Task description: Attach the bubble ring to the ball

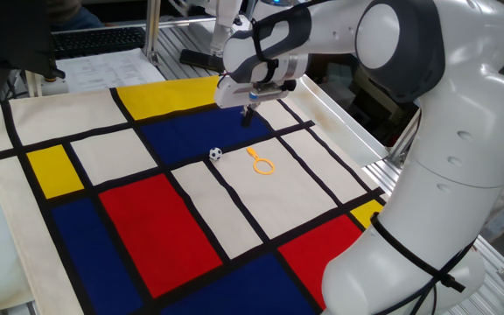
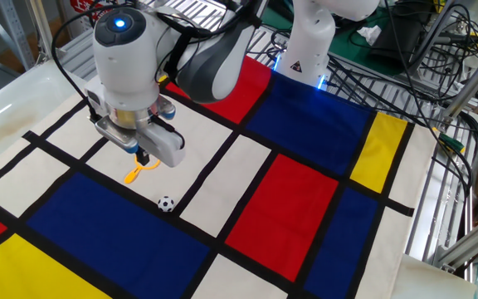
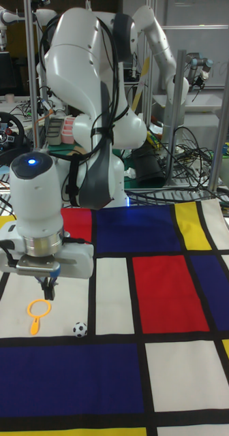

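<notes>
**Ring and ball both loose on cloth: pickup risks**

Gripper [image 1: 248, 111] hangs above the cloth [image 1: 138, 219], over a white panel by a black stripe, holding nothing. Fingers look close together; whether fully clenched I cannot tell.

Ring [image 1: 262, 162] lies flat on a white panel, handle toward the big blue panel. Ball sits near it, apart, at a black stripe crossing.

Risks, as I judge them:
- Ring is thin and flat; fingers closing on it may skate over it or pinch cloth instead.
- Cloth may bunch under a low approach and shift both things.
- Ball is round and free; any nudge from ring or finger would likely send it rolling.
- In the tall view the gripper [image 3: 46, 285] stands just above the ring [image 3: 38, 313]; a straight drop may land on the loop and flip it.

Room: open cloth on all sides of both; worktop edges well apart. Arm body crowds the near right side.
</notes>
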Robot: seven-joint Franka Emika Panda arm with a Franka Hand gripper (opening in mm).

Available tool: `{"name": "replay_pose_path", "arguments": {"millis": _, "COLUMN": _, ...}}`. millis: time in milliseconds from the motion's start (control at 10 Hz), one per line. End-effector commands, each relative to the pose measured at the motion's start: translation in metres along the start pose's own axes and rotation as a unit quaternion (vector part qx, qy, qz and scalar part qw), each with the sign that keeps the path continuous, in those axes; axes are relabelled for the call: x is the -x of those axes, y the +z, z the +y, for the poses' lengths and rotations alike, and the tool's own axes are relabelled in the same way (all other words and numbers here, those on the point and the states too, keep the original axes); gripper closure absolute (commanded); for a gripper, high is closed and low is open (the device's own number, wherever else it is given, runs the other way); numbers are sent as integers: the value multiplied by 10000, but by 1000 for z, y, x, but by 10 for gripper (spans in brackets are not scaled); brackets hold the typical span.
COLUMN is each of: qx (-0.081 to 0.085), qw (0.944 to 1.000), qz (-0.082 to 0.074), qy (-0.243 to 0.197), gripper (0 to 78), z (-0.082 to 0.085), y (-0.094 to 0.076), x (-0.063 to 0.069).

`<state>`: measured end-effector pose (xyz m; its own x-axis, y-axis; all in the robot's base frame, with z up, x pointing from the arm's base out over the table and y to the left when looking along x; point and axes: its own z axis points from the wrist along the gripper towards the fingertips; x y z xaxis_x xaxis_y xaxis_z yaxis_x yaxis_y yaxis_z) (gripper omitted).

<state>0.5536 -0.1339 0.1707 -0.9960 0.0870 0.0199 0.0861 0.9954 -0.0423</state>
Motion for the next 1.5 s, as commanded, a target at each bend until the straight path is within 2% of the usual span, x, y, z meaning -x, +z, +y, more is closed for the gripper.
{"name": "replay_pose_path", "arguments": {"millis": 100, "qx": -258, "qw": 9986, "qz": 282, "qy": 361, "gripper": 776, "z": -1, "y": -4, "x": 2}}
{"name": "replay_pose_path", "arguments": {"millis": 300, "qx": -231, "qw": 9987, "qz": 323, "qy": 321, "gripper": 776, "z": -1, "y": -3, "x": 1}}
{"name": "replay_pose_path", "arguments": {"millis": 700, "qx": -218, "qw": 9992, "qz": 150, "qy": 298, "gripper": 776, "z": -6, "y": 18, "x": -24}}
{"name": "replay_pose_path", "arguments": {"millis": 1100, "qx": -210, "qw": 9994, "qz": 140, "qy": 220, "gripper": 776, "z": -15, "y": 35, "x": -29}}
{"name": "replay_pose_path", "arguments": {"millis": 1500, "qx": -133, "qw": 9998, "qz": 101, "qy": 88, "gripper": 776, "z": -29, "y": 54, "x": -33}}
